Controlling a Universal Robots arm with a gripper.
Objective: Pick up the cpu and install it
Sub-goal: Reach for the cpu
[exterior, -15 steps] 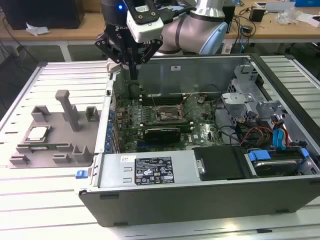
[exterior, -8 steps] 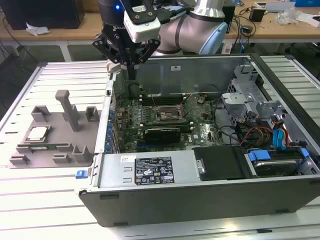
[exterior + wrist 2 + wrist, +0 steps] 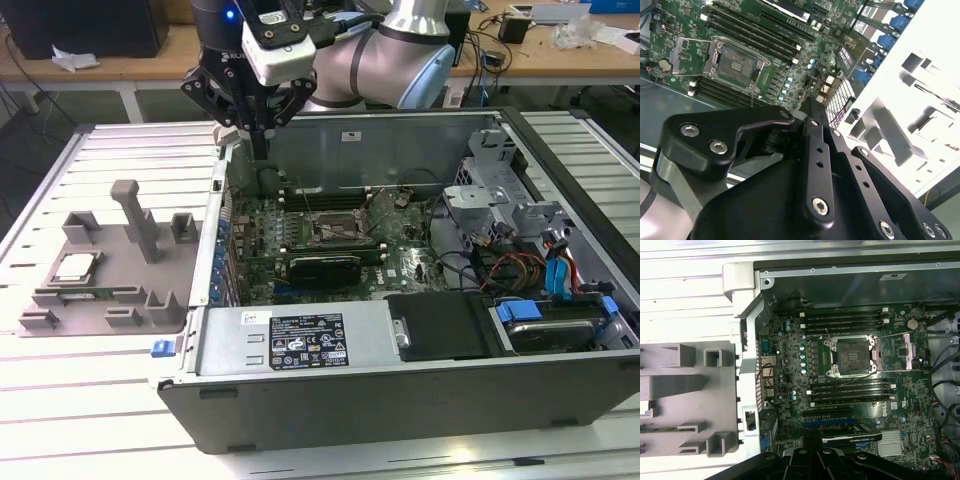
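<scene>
The cpu [image 3: 75, 266], a small silver square chip, lies flat in the grey fixture tray [image 3: 105, 300] on the table, at the exterior view's left of the open computer case [image 3: 400, 390]. My gripper [image 3: 258, 145] hangs shut and empty above the case's back corner nearest the tray, well away from the cpu. The socket [image 3: 335, 230] on the motherboard stands open with its metal frame lifted; it shows as the socket [image 3: 850, 356] in the first wrist view and the socket [image 3: 737, 62] in the second wrist view. The gripper [image 3: 812, 107] body fills much of the second wrist view.
Memory slots [image 3: 845, 320] flank the socket and a black expansion card [image 3: 322, 265] lies in front of it. A drive cage [image 3: 490, 190] and coloured cables [image 3: 560, 275] crowd the case's far side. The tray [image 3: 685, 390] has upright posts [image 3: 135, 215].
</scene>
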